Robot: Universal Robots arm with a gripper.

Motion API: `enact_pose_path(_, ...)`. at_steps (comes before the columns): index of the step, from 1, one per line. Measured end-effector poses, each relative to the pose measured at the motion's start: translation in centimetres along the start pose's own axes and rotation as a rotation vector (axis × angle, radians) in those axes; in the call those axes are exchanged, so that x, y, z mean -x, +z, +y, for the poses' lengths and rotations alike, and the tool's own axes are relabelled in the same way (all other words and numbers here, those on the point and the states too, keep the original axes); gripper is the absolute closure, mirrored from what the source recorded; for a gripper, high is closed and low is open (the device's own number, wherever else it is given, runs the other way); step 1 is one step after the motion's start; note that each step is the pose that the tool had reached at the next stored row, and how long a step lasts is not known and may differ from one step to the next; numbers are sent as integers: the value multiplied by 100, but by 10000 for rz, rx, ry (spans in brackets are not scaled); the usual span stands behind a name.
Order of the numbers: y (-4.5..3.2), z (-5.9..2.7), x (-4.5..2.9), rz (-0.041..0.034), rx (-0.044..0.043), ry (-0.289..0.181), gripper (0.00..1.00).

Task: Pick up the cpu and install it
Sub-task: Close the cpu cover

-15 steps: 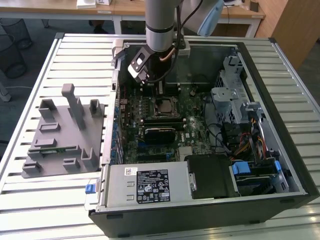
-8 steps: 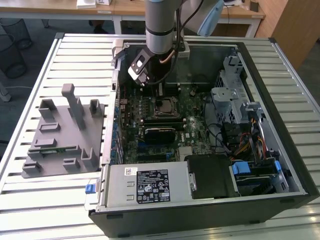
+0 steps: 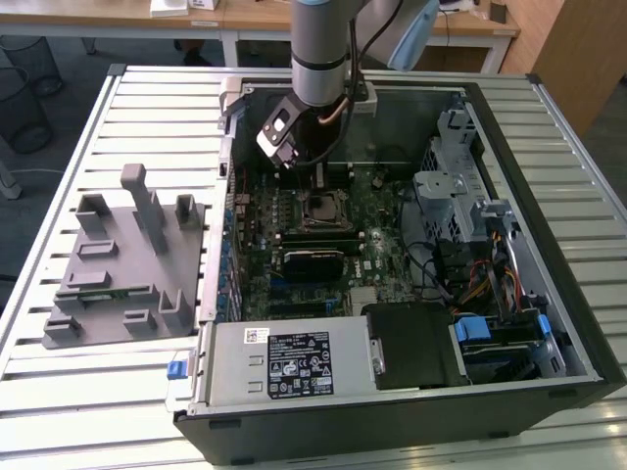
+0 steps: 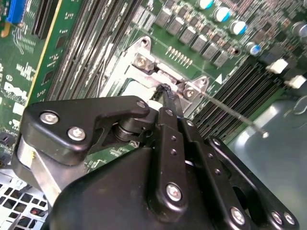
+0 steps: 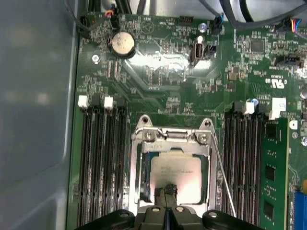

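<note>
Scanning from the exterior view's left, you pass the grey fixture plate (image 3: pixel 122 264) on the slatted table (image 3: pixel 59 392), well apart from the work. You then reach the open computer case (image 3: pixel 549 176), where the arm (image 3: pixel 318 49) hangs over the motherboard (image 3: pixel 382 245) near the case's back wall. The socket (image 3: pixel 328 209) sits just under the arm's end. The drive bays (image 3: pixel 470 196) lie further to the exterior view's right.

What matters for you is which way the cpu lies from the gripper. In the first wrist view the cpu (image 5: pixel 175 167) rests flat inside the socket's metal frame (image 5: pixel 136 172), silvery top up. It has memory slots (image 5: pixel 100 163) on one side, and the thin lever wire (image 5: pixel 223 177) and a fitted memory stick (image 5: pixel 274 177) on the other. The gripper (image 5: pixel 167 190) points down at it, with its end over the edge of the cpu's top nearest the wrist, not over the middle. You cannot tell whether it touches the metal. The chip is square, so it has no long axis to line up with; its sides run parallel to the frame and the slots.

In the second wrist view the fingers (image 4: pixel 168 124) taper to a single tip, pressed together with nothing visible between them. Judge it this way: the cpu is in its seat, and the tool is closed just above it rather than pinching it.
</note>
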State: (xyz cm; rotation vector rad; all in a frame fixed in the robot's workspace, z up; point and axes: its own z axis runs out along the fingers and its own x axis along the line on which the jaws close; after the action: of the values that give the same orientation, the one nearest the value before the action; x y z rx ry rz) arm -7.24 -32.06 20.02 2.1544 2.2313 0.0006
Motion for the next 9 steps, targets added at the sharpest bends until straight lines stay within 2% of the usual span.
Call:
enact_pose_path(3, 1, 34, 2, -1, -1, -1, 89)
enact_pose_path(9, -1, 40, 1, -2, -2, 0, 89)
